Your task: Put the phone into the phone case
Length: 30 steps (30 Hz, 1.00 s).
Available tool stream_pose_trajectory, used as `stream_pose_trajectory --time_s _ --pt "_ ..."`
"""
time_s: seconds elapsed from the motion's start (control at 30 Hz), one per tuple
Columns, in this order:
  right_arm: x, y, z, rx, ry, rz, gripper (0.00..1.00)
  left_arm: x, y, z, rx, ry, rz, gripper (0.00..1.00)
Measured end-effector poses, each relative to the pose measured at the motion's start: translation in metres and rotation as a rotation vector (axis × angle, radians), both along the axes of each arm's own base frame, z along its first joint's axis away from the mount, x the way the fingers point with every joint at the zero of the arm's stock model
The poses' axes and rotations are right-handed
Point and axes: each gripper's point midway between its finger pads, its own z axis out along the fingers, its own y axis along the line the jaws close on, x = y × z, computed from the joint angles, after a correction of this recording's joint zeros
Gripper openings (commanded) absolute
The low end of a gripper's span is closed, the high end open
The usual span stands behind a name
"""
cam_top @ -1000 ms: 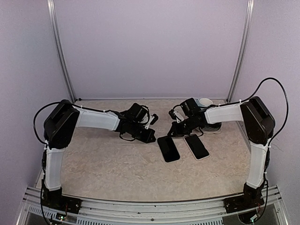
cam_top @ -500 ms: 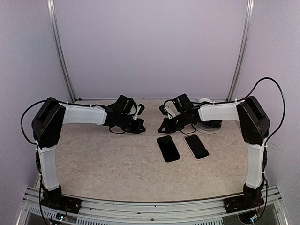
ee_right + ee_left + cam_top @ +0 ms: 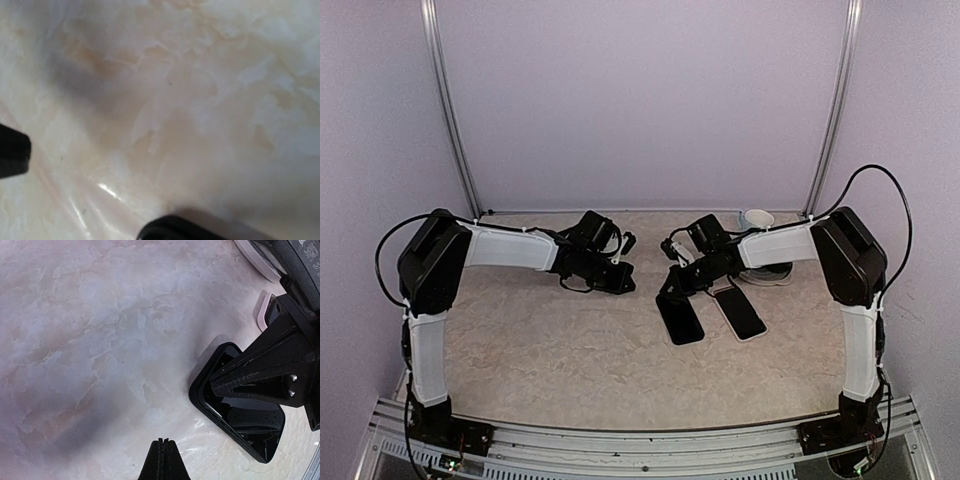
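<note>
1. Glossy black phone case (image 3: pixel 685 325), raised rim and dotted inner floor, lies flat on the marbled beige table (image 3: pixel 540 340); the pale-edged phone (image 3: pixel 740 312) lies just beside it.
2. Half a second ago the right gripper (image 3: pixel 670 288) hung behind the case; now it is over the case's far end.
3. Its tapered fingers tilt down, and they are shut; the left gripper (image 3: pixel 161 460) is pinched closed and empty, with the case ahead to its right.

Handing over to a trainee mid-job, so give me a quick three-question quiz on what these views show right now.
1. True or false: the left pincer is shut and holds nothing.
2. Which arm's pincer hangs over the black rectangular phone case? A left, B right.
3. Fill in: the dark-screened, pale-rimmed phone lies on the case's ___ side in the top view.
Key: 1 true; 2 B, the right pincer; 3 right.
</note>
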Motion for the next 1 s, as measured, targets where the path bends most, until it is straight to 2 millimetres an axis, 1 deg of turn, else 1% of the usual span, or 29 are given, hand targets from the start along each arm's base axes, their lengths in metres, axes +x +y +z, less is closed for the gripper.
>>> stream_pose_trajectory --time_s 0.13,0.3,0.4,0.47,0.63,0.7,0.73,0.83,0.87,1.0 --pt "-0.001 0.000 0.006 -0.035 0.001 0.019 0.00 0.000 -0.011 0.002 -0.007 -0.009 -0.016 0.00" --pt "0.008 0.018 0.037 -0.016 -0.068 0.052 0.00 -0.002 -0.013 0.002 -0.006 -0.007 -0.022 0.00" --pt "0.008 0.021 0.051 -0.012 -0.099 0.052 0.00 0.001 -0.010 0.002 -0.006 -0.006 -0.012 0.00" --pt "0.008 0.022 0.054 -0.012 -0.107 0.052 0.00 0.005 -0.005 0.002 -0.004 -0.006 0.000 0.00" --pt "0.006 0.023 0.053 -0.007 -0.098 0.061 0.00 0.015 0.006 0.001 0.000 -0.007 0.031 0.00" --pt "0.003 0.023 0.046 -0.006 -0.086 0.064 0.00 0.017 0.008 0.001 0.000 -0.007 0.038 0.00" --pt "0.000 0.021 0.039 -0.013 -0.074 0.063 0.00 0.017 0.008 0.001 0.000 -0.007 0.039 0.00" --pt "-0.020 0.006 -0.006 -0.056 0.017 0.061 0.00 0.016 0.007 0.001 -0.002 -0.005 0.036 0.00" --pt "-0.022 0.007 -0.009 -0.041 0.024 0.067 0.00 0.016 0.006 0.001 -0.002 -0.005 0.034 0.00" --pt "-0.021 0.005 -0.008 -0.031 0.010 0.059 0.00 0.014 0.003 -0.001 -0.001 -0.001 0.028 0.00"
